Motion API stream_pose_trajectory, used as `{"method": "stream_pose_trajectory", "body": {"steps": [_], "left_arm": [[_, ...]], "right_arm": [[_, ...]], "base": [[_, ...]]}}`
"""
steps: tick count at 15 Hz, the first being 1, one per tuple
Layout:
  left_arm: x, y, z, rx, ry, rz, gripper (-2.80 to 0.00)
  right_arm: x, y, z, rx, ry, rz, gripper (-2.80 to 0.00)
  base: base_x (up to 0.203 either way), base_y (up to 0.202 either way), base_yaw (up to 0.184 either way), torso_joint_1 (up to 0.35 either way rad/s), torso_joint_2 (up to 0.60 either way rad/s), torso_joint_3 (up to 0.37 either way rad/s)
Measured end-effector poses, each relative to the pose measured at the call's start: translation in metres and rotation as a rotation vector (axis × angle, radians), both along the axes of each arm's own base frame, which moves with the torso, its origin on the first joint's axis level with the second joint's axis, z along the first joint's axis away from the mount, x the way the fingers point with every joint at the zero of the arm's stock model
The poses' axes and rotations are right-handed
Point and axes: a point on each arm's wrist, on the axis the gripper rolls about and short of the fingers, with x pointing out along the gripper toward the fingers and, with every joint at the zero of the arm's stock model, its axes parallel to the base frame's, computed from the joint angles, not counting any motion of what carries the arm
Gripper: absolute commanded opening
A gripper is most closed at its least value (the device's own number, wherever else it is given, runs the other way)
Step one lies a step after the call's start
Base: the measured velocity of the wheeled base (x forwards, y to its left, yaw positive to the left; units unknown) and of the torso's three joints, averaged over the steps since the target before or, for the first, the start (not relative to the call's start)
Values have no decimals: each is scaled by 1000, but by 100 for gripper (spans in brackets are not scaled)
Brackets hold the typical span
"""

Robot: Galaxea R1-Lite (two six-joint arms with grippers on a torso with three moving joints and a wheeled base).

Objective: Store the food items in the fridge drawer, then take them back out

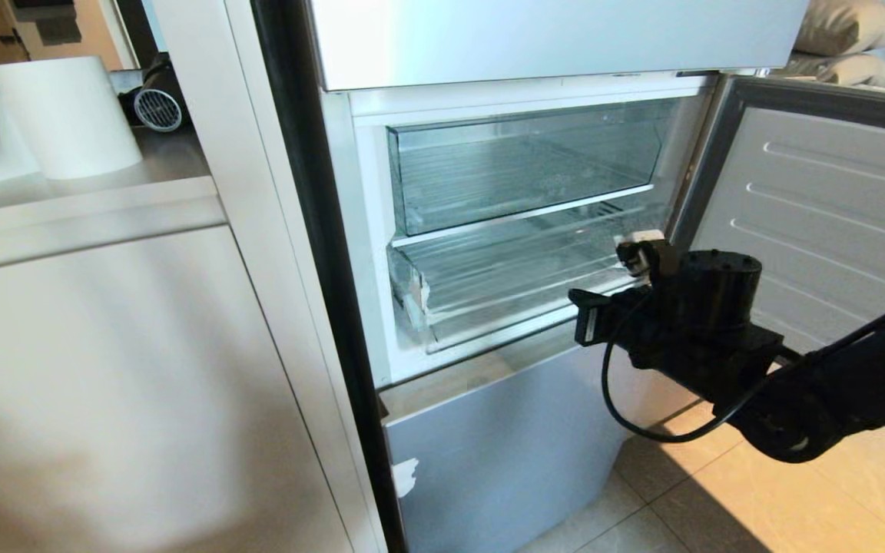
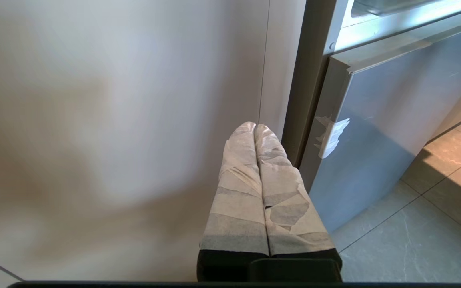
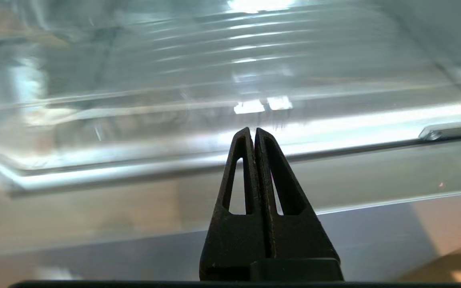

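Fridge [image 1: 319, 230] open, middle door [image 1: 819, 215] swung out to the right. Two clear bins inside the compartment, one above the other. Upper bin [image 1: 519, 165] pushed in at the top. Fridge drawer [image 1: 488, 288] below it, at the compartment's lower edge, whitish tape [image 1: 418, 296] on its front left corner, curled front lip [image 3: 214, 160] facing outward, ribbed floor bare where visible. No food item in sight in any view.

Right gripper [image 3: 253, 134] just in front of the fridge drawer's front lip, toward its right end, fingertips pressed together with nothing between them; contact with the lip impossible to tell. Right arm [image 1: 834, 392] reaching in from the lower right, black cable looping beneath it.

Left gripper [image 2: 254, 128] low beside the white cabinet panel [image 2: 114, 120], near the left edge of the closed lower fridge door [image 2: 394, 120], tape-wrapped fingers [image 2: 240, 188] closed against each other, empty.

White roll [image 1: 66, 115] on the countertop at upper left. Tiled floor [image 1: 796, 499] at lower right.
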Motion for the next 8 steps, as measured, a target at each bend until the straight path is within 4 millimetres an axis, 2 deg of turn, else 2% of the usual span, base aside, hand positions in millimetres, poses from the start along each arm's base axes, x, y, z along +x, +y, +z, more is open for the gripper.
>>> {"method": "stream_pose_trajectory", "body": {"steps": [3, 5, 8], "left_arm": [[0, 0, 0, 0, 0, 0, -280], [0, 0, 0, 0, 0, 0, -280], [0, 0, 0, 0, 0, 0, -280]], "right_arm": [[-33, -2, -5, 4, 29, -17, -280], [-65, -14, 8, 9, 15, -6, -280], [-129, -45, 33, 17, -23, -6, -280]], "base": [[0, 0, 0, 0, 0, 0], [0, 0, 0, 0, 0, 0], [0, 0, 0, 0, 0, 0]]}}
